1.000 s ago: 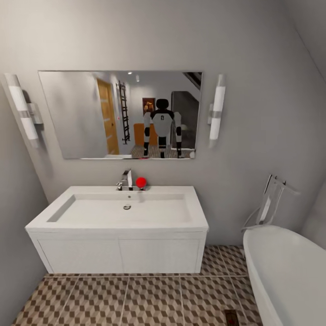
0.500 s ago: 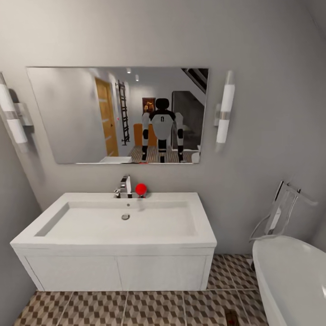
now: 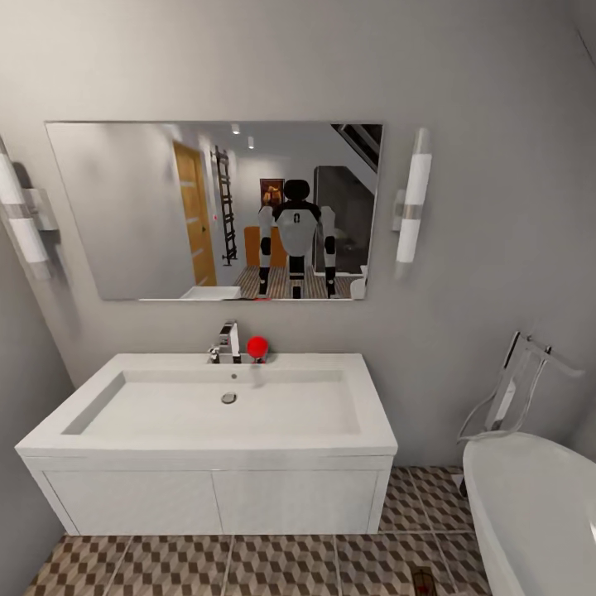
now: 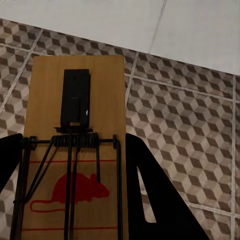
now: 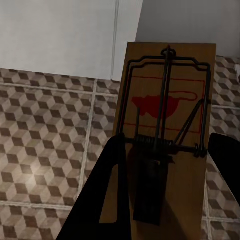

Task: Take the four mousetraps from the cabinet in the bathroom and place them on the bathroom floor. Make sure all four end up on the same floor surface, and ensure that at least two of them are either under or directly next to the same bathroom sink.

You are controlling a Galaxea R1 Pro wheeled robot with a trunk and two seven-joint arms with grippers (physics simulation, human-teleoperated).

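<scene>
While each gripper's jaws clamp a mousetrap [image 4: 75,150] [image 5: 167,140] by its board edges over the tiled floor [image 4: 190,130], the light, stiff boards likely suit edge grips clear of the wire spring.

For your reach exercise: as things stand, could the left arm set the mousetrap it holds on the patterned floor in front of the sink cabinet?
Probably yes. The left gripper holds its mousetrap above bare bathroom floor, with the white sink cabinet just beyond and nothing lying between.
</scene>
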